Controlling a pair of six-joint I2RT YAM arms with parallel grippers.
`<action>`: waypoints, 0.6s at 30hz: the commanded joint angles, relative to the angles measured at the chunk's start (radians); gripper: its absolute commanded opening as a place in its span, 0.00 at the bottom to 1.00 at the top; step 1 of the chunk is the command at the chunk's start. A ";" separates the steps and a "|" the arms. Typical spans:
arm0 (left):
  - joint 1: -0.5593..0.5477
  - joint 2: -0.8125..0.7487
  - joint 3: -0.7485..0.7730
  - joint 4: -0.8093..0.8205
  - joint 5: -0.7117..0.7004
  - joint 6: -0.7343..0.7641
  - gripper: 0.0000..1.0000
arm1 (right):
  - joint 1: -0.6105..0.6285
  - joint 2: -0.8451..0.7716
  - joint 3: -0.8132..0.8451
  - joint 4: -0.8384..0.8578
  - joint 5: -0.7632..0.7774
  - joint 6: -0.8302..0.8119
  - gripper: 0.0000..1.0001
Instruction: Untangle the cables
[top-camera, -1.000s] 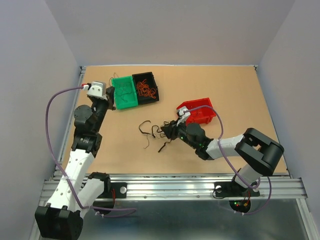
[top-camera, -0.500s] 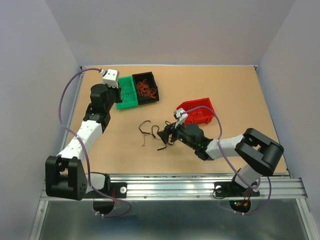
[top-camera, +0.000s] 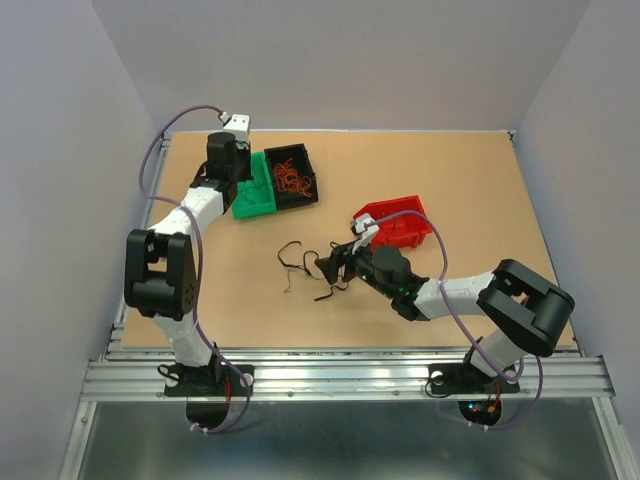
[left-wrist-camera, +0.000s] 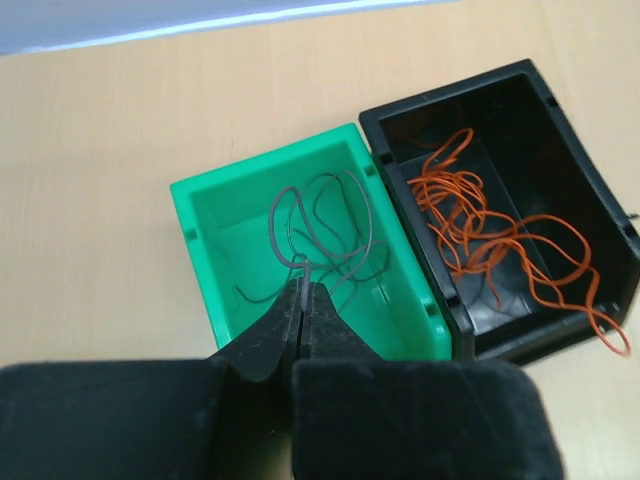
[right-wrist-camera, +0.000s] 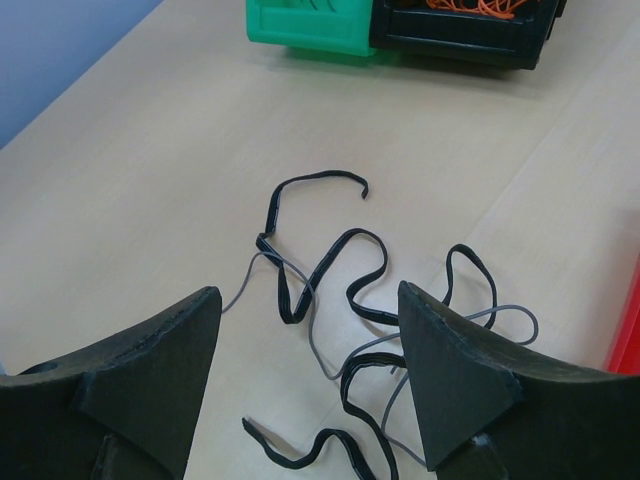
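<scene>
A tangle of black flat cables (top-camera: 300, 262) and a thin grey wire (right-wrist-camera: 325, 340) lies on the table's middle. My right gripper (right-wrist-camera: 308, 292) hangs open just above this tangle (right-wrist-camera: 330, 270), touching nothing; from above it (top-camera: 330, 265) sits at the tangle's right end. My left gripper (left-wrist-camera: 302, 290) is shut on a thin grey wire (left-wrist-camera: 300, 262) over the green bin (left-wrist-camera: 270, 170), which holds more grey loops (left-wrist-camera: 340, 225). From above, that gripper (top-camera: 236, 172) is at the green bin (top-camera: 258, 200). Orange wires (left-wrist-camera: 490, 230) fill the black bin (left-wrist-camera: 560, 130).
The green and black bins (top-camera: 288, 150) stand side by side at the back left. A red bin (top-camera: 400, 222) stands just right of the tangle, close behind my right wrist. The right wrist view shows the green bin (right-wrist-camera: 310, 25) and black bin (right-wrist-camera: 460, 35) at its top edge.
My left arm came down lower at the green bin, its jaws still shut. My right gripper opened over the tangle.
</scene>
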 joint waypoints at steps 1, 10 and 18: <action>0.000 0.109 0.120 -0.081 -0.078 -0.010 0.00 | 0.006 -0.028 0.005 0.036 0.026 -0.002 0.76; -0.015 0.309 0.290 -0.190 -0.072 -0.019 0.00 | 0.006 -0.018 0.011 0.038 0.034 0.002 0.76; -0.017 0.472 0.401 -0.263 -0.056 -0.026 0.06 | 0.006 -0.012 0.011 0.038 0.052 0.013 0.76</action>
